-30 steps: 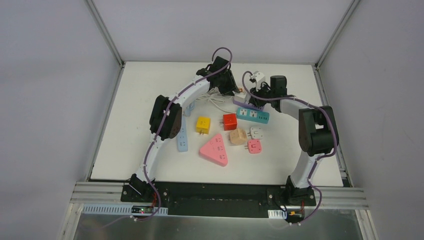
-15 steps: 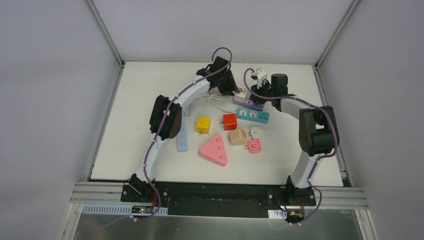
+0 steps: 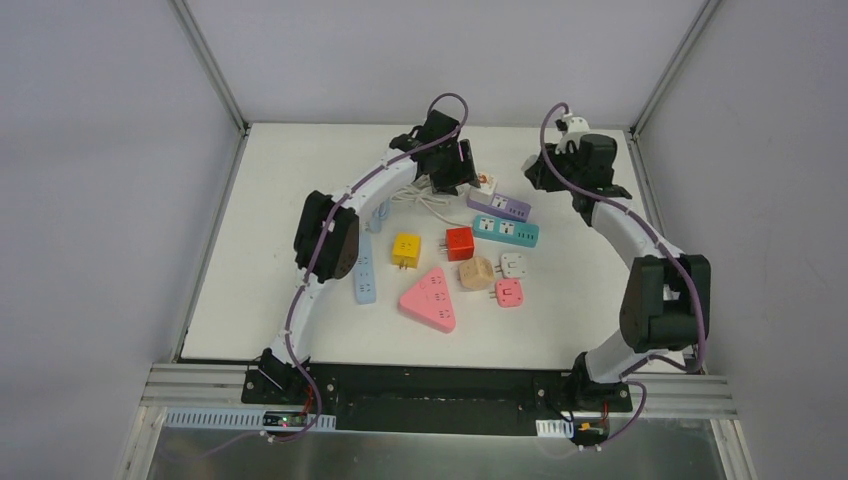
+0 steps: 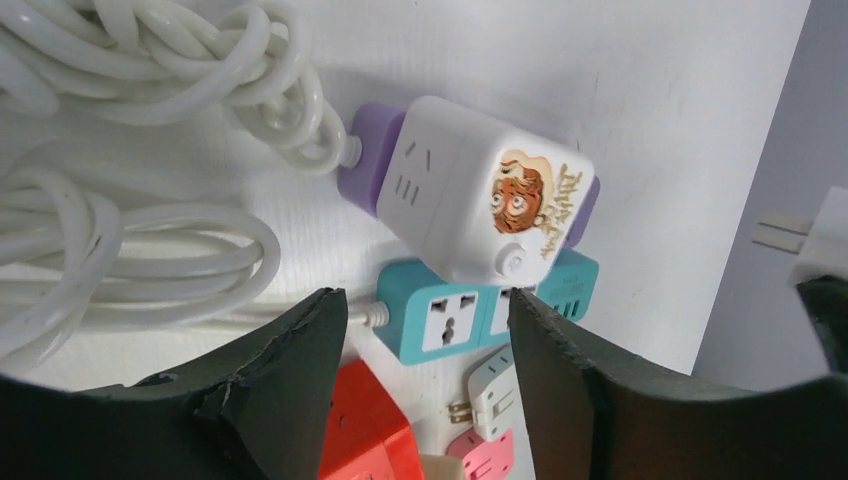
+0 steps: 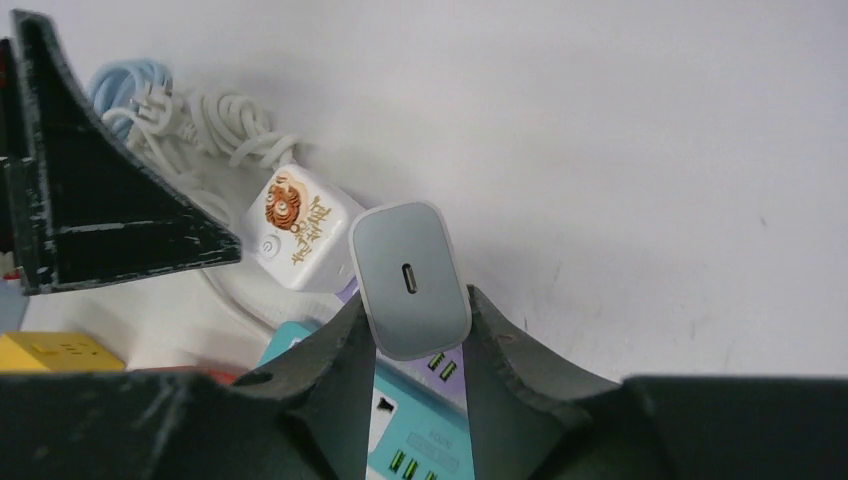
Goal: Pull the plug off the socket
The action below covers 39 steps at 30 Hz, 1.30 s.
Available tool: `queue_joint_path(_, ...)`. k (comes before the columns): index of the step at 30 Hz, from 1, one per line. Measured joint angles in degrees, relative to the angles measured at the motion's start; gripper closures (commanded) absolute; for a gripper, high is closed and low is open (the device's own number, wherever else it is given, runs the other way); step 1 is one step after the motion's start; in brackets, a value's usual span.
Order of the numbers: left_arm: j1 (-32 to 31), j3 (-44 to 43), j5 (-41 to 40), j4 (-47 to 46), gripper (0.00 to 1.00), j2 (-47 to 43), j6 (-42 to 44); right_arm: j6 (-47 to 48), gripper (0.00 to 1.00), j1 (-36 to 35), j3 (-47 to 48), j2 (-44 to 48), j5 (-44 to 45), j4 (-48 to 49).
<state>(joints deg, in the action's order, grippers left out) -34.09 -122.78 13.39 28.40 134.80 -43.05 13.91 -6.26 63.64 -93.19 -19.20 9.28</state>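
1 plug [image 5: 410, 280], clamped in the right claw [image 5: 413, 308], looks free of the purple socket strip [image 3: 500, 206]; left claw [image 4: 425, 320] gapes apart. Next, likely: lower it onto the counter [image 3: 280, 220].

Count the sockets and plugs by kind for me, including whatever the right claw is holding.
Long power strips: 3 (purple strip, teal strip, light blue strip)
Triangular power strip: 1 (pink triangular strip)
Cube sockets: 4 (white tiger-sticker cube, yellow cube, red cube, tan cube)
Small plug adapters: 2 (white adapter, pink adapter)
Chargers: 1 (grey USB-C charger, in the right claw)
Total: 11
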Motion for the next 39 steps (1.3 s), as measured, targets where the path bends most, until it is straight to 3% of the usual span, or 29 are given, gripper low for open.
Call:
queue_joint_path(5, -0.04, 1.99, -1.75, 1.68, 0.28, -5.86, 4.61, -12.00, 0.96, 3.54, -1.49, 6.91, 4.96, -8.09)
queue_joint_path(12, -0.07, 8.39, -9.38, 2.34, 0.22, -21.11, 10.12, -30.67, 0.97, 6.34, -13.57, 13.99, 6.34, -16.31)
queue_joint_path(15, -0.04, 12.41, -13.75, 2.38, 0.13, -28.04, 12.63, -34.47, 0.84, 6.23, -16.13, 14.36, 6.34, -20.26)
queue_joint_path(17, -0.04, 14.82, -16.24, 2.36, 0.02, -31.47, 14.03, -36.48, 0.75, 6.23, -18.88, 16.11, 6.69, -21.55)
queue_joint_path(25, 0.09, 22.18, -30.53, 5.99, 0.02, -40.33, 17.81, -42.32, 0.63, 6.23, -30.77, 26.12, 8.85, -22.77)
queue_joint_path(29, 0.92, 23.69, -33.64, 6.19, 0.02, -42.21, 19.12, -43.85, 0.47, 6.23, -32.50, 26.12, 9.55, -22.77)
queue_joint_path(34, 2.73, 28.15, -32.63, 4.59, 0.04, -45.88, 19.61, -44.46, 0.29, 6.23, -32.59, 25.88, 9.84, -22.49)
queue_joint_path(39, 3.41, 28.44, -25.66, 0.83, 0.06, -46.31, 21.46, -44.33, 0.25, 6.23, -32.59, 26.60, 10.27, -22.38)
